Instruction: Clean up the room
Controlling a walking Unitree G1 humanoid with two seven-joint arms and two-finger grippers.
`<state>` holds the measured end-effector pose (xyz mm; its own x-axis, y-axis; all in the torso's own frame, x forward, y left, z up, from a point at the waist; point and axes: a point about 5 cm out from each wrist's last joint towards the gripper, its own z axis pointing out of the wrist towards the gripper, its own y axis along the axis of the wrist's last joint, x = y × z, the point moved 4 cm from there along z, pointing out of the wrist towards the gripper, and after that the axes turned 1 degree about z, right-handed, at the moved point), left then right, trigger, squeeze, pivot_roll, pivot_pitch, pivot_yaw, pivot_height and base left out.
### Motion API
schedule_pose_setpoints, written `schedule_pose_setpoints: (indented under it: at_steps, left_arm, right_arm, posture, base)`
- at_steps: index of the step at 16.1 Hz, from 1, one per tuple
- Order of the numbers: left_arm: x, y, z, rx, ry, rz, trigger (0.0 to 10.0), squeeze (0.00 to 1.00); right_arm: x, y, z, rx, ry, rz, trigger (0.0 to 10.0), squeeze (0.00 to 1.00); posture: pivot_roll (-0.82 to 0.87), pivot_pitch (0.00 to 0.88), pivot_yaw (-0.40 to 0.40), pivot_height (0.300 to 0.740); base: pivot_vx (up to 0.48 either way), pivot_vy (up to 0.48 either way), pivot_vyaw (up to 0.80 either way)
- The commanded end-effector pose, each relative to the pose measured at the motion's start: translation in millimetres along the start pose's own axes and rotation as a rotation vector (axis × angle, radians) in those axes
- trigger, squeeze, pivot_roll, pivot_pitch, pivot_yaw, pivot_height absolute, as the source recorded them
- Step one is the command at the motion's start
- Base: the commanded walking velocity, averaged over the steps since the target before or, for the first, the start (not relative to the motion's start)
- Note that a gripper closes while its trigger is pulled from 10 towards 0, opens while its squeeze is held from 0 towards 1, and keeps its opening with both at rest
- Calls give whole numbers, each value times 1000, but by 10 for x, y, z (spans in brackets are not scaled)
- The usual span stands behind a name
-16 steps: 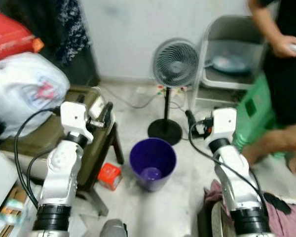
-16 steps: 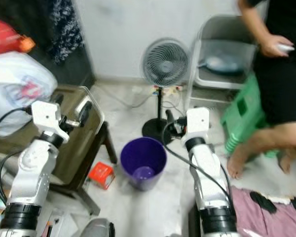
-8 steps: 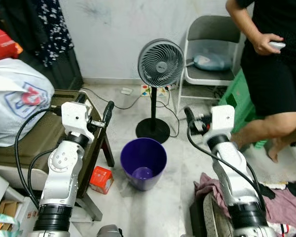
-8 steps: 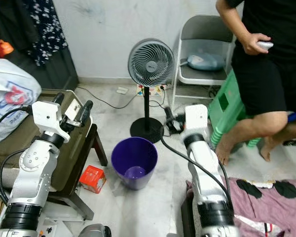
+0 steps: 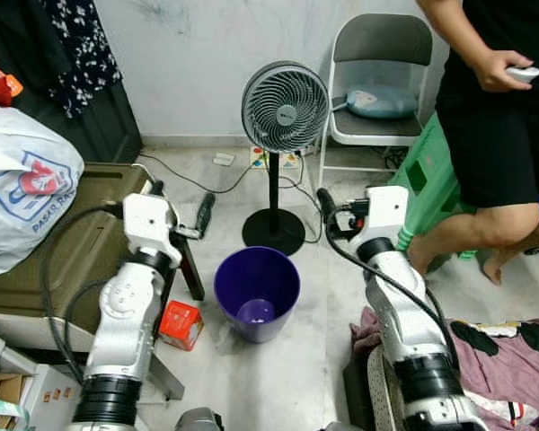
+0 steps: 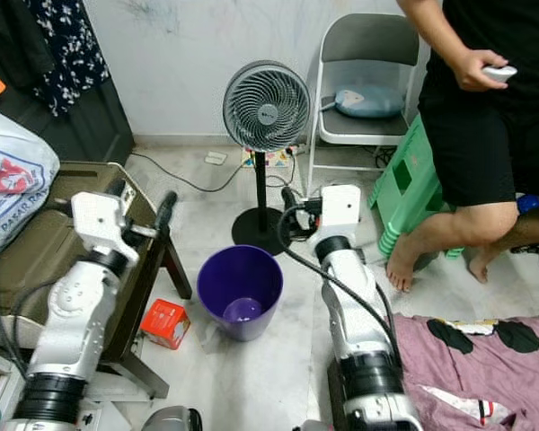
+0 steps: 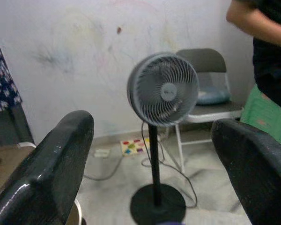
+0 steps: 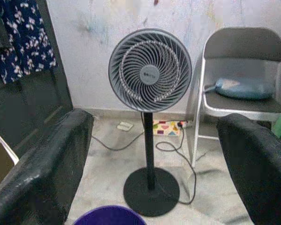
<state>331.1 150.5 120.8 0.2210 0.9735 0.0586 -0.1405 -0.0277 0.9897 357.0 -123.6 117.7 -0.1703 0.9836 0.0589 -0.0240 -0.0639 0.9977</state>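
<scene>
Left gripper point(image 7: 150, 154): raised in front of the robot above the edge of the low brown worktop point(image 5: 54, 260), fingers spread wide apart, holding nothing; the left wrist view looks between them at the fan.
Right gripper point(image 8: 154, 154): raised at about the same height on the other side, above the floor near the fan's base, fingers wide apart and empty.
Purple bin point(image 5: 257, 289): upright on the pale floor between the two arms, just in front of the fan's base; something small and pale shows at its bottom, too small to tell what it is, or whether it is anything more than a glint.
Red box point(image 5: 181, 323): on the floor beside the worktop's leg, just to the left of the purple bin, not touching it.
Pedestal fan point(image 5: 285, 108): grey head on a black pole with a round black base, standing against the white wall beyond the bin; cables run across the floor from a power strip behind it.
Folding chair point(image 5: 377, 54): grey, to the right of the fan, with a blue-grey object lying on its seat.
Green stool point(image 5: 427, 180): beside the chair, next to the person's legs.
Person point(image 5: 499, 117): sitting at the far right in black clothes, barefoot, holding a small white object in one hand.
White plastic bag point(image 5: 22, 189): large, printed, resting on the worktop at the far left.
Clothes point(image 5: 512, 359): a purplish heap on the floor at the lower right, near the right arm.
</scene>
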Motion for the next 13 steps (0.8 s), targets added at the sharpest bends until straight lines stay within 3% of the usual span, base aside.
schedule_pose_setpoints:
  at_steps: [1,5,7,8,10,11,13]
  left_arm:
    - [-5,-21,21,2,0,3,10000,0]
    - [-34,-140,52,24,-1,4,10000,0]
    - [25,-152,-26,28,5,13,10000,0]
    - [101,-226,-180,58,13,30,10000,0]
    - [141,-294,-378,91,20,39,10000,0]
    - [127,-308,-450,100,17,47,10000,0]
    - [46,-253,-481,95,-10,42,10000,0]
  right_arm:
    - [4,23,36,-10,4,3,10000,0]
    - [-15,-113,-1,13,-6,-2,10000,0]
    - [-152,-211,-181,28,-49,3,10000,0]
    - [-254,-318,-420,49,-66,-9,10000,0]
    - [-342,-415,-684,85,-91,-23,10000,0]
    - [-356,-449,-787,102,-96,-29,10000,0]
    - [-309,-403,-836,99,-83,-43,10000,0]
  posture:
    - [-22,0,25,740]
    - [-30,0,39,740]
    - [-40,0,44,740]
    - [-51,0,52,740]
    - [-60,0,55,740]
    - [-61,0,56,740]
    - [-61,0,56,740]
  base:
    - [0,0,0]
    - [0,0,0]
    - [0,0,0]
    - [0,0,0]
    - [0,0,0]
    - [0,0,0]
    - [0,0,0]
